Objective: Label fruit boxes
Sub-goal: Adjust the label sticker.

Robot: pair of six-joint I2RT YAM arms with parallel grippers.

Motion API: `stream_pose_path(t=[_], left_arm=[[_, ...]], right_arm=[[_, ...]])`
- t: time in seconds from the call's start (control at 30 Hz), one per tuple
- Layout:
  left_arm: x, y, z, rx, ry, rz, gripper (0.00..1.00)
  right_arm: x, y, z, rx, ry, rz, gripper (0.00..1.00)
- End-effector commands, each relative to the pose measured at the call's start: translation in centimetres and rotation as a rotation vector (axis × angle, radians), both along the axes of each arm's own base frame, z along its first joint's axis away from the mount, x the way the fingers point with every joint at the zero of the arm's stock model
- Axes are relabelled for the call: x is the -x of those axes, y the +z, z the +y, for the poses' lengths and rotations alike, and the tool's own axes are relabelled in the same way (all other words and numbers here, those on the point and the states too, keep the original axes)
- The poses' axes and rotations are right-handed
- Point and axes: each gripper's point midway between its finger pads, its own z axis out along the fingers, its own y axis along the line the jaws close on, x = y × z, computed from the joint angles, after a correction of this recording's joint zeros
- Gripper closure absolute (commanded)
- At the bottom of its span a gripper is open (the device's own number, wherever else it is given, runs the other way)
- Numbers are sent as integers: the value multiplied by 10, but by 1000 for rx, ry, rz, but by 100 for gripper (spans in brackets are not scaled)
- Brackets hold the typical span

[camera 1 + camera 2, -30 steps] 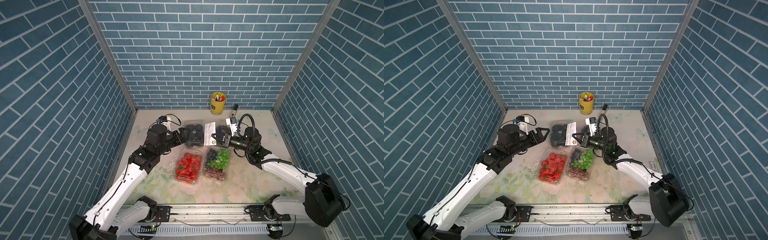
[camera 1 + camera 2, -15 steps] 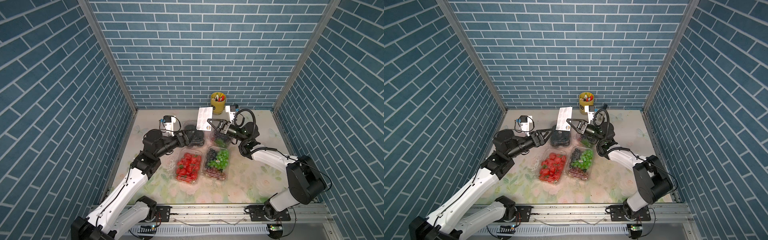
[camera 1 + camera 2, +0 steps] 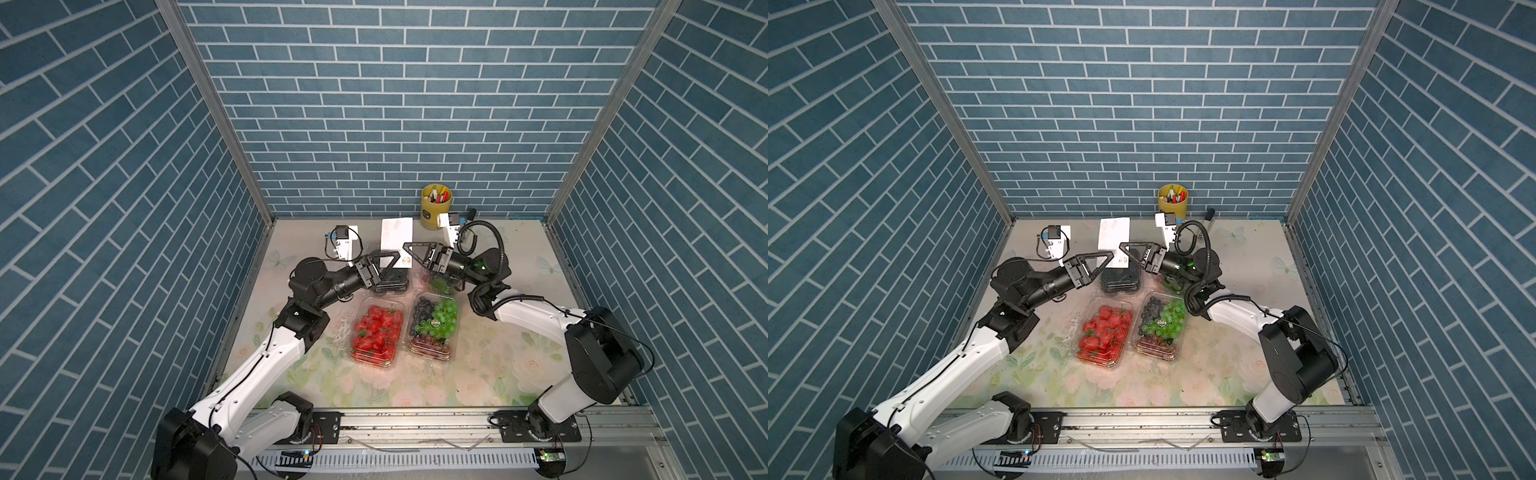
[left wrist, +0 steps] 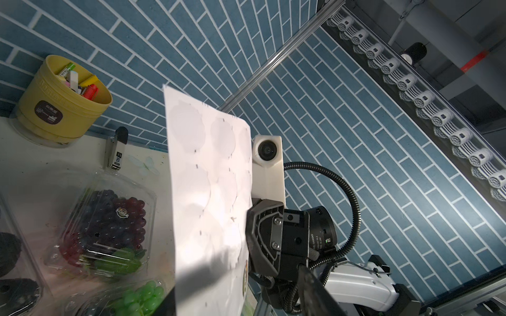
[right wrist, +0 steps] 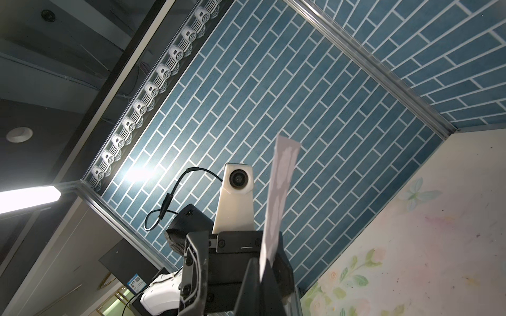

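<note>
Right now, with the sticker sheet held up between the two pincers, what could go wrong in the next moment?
1. The right pincer grips the sticker sheet only at one edge; a pull from the left pincer might drag it out.
2. The left pincer's jaws straddle the sheet, so they may pinch the whole sheet, not one sticker.
3. The pincers nearly meet above the black berry box; they could collide.

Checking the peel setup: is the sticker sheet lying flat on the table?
No, the right claw holds the sticker sheet upright in the air.
</note>
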Motion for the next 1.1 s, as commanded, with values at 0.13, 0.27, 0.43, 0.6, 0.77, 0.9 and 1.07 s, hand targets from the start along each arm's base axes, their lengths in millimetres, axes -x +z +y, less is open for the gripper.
stream_pose_path(t=[0.13,0.27,0.43,0.6,0.77,0.9,1.07], left_arm=[[3,7,0,24,-19,-35,64],[2,7,-1,34,-25,-35,68],[1,5,-4,37,-37,-28,72],[0,4,-4,39,-35,-24,79],[0,6,-3,41,-33,-28,88],[0,8,-3,53,-34,-21,100],[3,15,2,72,-12,-38,100]], right_arm=[[10,22,2,-51,44,-41,100],[11,23,3,-52,51,-43,100],[13,24,6,-51,59,-47,100],[14,23,7,-49,66,-46,100],[16,23,9,-47,76,-49,100],[17,24,9,-48,81,-54,100],[24,21,5,-39,82,-73,82]])
